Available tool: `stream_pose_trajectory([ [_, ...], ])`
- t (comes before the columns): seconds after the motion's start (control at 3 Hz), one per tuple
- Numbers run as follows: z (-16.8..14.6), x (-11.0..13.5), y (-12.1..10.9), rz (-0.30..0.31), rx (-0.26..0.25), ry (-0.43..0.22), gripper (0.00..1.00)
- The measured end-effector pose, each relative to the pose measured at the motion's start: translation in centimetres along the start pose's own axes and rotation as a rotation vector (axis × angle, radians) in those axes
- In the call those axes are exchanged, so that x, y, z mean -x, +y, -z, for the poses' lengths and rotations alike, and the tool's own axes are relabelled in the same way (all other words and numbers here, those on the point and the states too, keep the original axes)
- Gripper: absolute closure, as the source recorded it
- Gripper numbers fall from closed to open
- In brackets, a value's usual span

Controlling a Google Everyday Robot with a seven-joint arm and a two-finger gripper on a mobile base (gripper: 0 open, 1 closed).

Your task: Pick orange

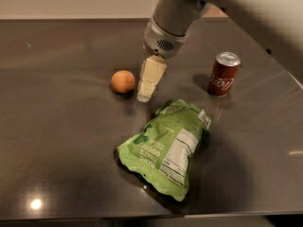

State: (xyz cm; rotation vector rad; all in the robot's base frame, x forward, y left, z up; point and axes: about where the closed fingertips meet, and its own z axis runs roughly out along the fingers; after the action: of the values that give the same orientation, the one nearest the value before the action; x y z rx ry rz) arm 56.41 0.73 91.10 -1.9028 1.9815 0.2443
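Observation:
The orange (pixel 123 81) is a small round fruit lying on the dark table (pixel 57 126), left of centre. My gripper (pixel 145 94) hangs down from the grey arm that comes in from the upper right. Its cream tip is just to the right of the orange, close beside it and low over the table. It holds nothing that I can see.
A red soda can (pixel 224 74) stands upright to the right of the gripper. A green snack bag (pixel 165 145) lies flat in front of the gripper, toward the table's near edge. The table's right edge runs diagonally at far right.

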Motion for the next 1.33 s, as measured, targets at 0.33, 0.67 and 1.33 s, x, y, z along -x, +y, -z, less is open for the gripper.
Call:
stream_pose_trajectory([
  [0.33,-2.1,2.0,0.0,-0.002,0.001,-0.010,0.00],
  [0.67,-4.2,3.3,-0.1,-0.008,0.002,-0.001,0.00],
  [1.33,-7.4,4.5,-0.9,-0.028,0.004,0.036,0.00],
])
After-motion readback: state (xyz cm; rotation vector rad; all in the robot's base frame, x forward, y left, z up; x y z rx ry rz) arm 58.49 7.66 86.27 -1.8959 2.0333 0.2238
